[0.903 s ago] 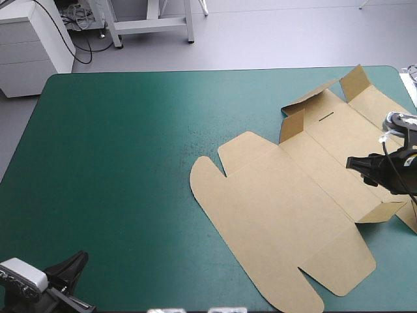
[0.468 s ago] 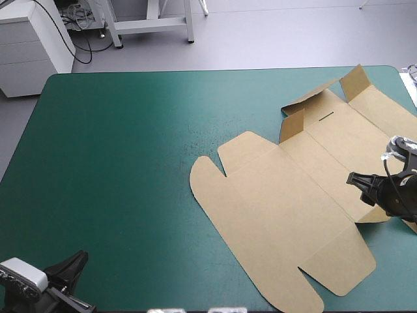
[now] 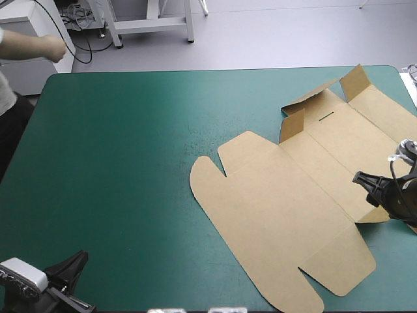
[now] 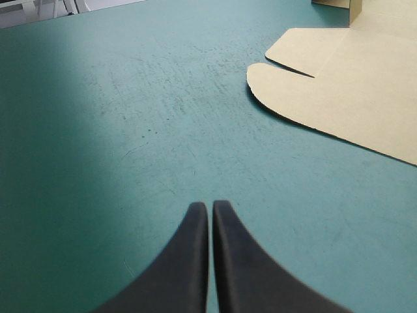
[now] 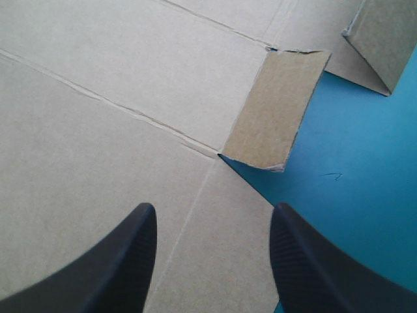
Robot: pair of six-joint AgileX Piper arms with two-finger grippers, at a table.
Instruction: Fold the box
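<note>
The brown box (image 3: pixel 280 208) was spread as a cut sheet on the right half of the teal-green table cover (image 3: pixel 130 163). It lay mostly flat, with its rounded flap (image 3: pixel 206 182) turned toward the middle of the table and some side flaps (image 3: pixel 292 125) raised near the far right corner. The right gripper (image 5: pixel 212 210) was seen above the sheet near the table's right edge. Its black fingers (image 5: pixel 130 261) stood well apart and nothing was gripped by them. Flat board was seen under and between them, and one small flap (image 5: pixel 273 107) stood up just ahead, where the board met the cover. The left gripper (image 4: pixel 210 206) was seen low at the near left corner, its fingers pressed together on nothing, well apart from the box, whose rounded flap lay ahead of it.
</note>
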